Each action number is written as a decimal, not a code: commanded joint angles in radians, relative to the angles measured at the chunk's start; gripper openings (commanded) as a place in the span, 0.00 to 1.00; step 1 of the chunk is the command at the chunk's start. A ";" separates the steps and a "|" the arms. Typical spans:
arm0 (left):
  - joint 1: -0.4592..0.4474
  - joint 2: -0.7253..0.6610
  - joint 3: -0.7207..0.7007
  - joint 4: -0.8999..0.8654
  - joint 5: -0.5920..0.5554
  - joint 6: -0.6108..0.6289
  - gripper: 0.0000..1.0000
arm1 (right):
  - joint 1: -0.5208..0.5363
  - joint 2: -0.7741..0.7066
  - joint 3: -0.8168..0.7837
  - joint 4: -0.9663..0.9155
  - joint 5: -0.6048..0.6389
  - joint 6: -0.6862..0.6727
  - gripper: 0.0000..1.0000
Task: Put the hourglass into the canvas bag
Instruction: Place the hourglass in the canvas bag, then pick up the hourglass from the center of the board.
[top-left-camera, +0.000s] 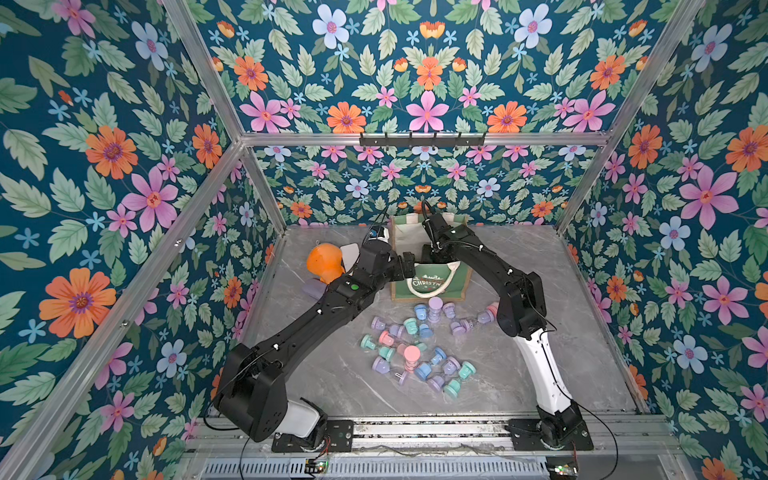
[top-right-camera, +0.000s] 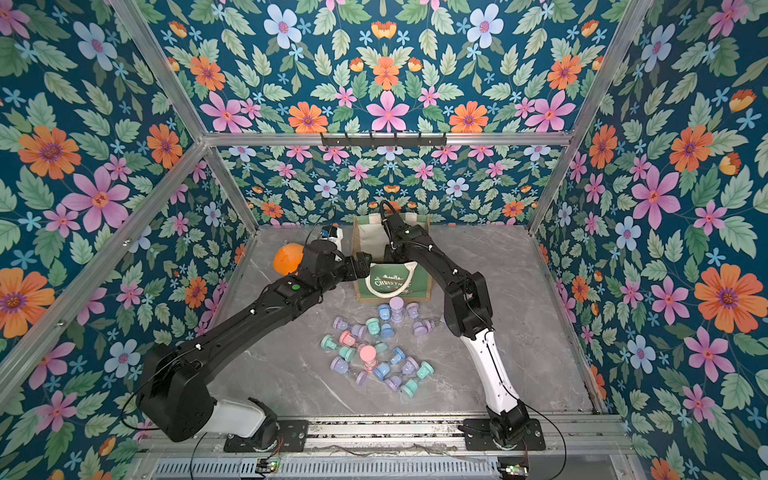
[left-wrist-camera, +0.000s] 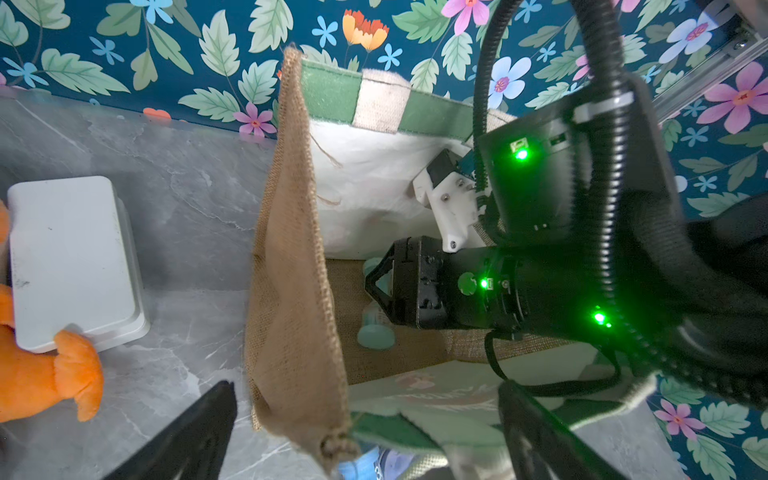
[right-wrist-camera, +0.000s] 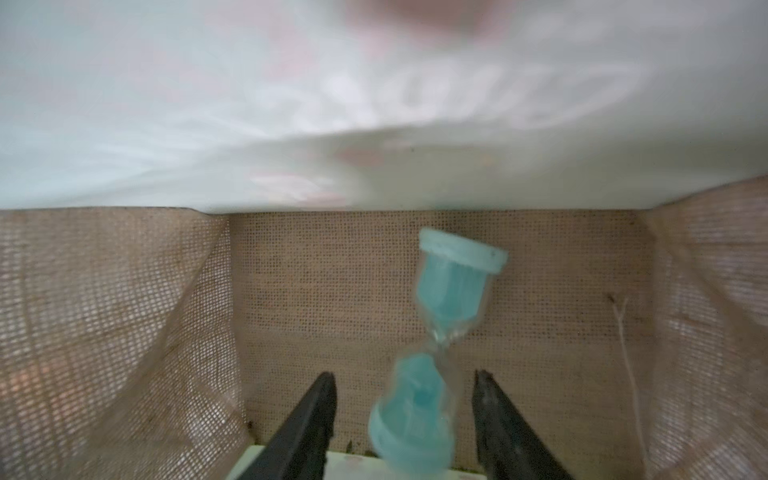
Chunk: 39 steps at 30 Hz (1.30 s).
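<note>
A teal hourglass (right-wrist-camera: 451, 286) lies inside the canvas bag (right-wrist-camera: 124, 332) on its burlap floor, blurred in the right wrist view. Its near bulb sits between the two black fingers (right-wrist-camera: 307, 424) of the right gripper (right-wrist-camera: 404, 376), with a clear gap to each finger. Its far cap lies beyond the fingertips, toward the cream lining. These fingers stand apart and grip nothing. This is the only hourglass that shows in the bag.

The left gripper (left-wrist-camera: 365, 386) is at the bag's near corner with its fingers spread wide. One finger is outside the burlap side wall and the other is over the green front panel, with the corner's rim between them. Whether they touch the fabric cannot be told.

Outside the bag, on the gray marbled table (top-left-camera: 590, 332), loose hourglasses (top-left-camera: 415, 349) lie scattered in purple, blue, teal and pink. There are roughly two dozen, too overlapped for an exact count. Two of them stand upright, one purple and one pink. Just beside the left gripper, on the side away from the bag, are one orange plush toy (left-wrist-camera: 41, 374) and one white rectangular box (left-wrist-camera: 70, 262), touching each other.
</note>
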<state>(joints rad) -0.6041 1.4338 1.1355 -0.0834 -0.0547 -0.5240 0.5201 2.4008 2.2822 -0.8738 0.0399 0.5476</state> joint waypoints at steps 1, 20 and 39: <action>0.000 -0.007 0.009 -0.001 -0.005 0.007 1.00 | 0.001 -0.031 0.003 -0.012 0.022 0.001 0.61; -0.003 -0.165 -0.030 -0.055 0.025 -0.009 1.00 | 0.043 -0.547 -0.223 -0.046 0.026 -0.050 0.72; -0.071 -0.350 -0.285 -0.064 0.043 -0.072 1.00 | 0.303 -0.881 -0.937 0.144 0.168 0.149 0.77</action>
<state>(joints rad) -0.6746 1.0912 0.8692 -0.1600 -0.0097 -0.5766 0.8074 1.5028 1.3796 -0.7876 0.2134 0.6384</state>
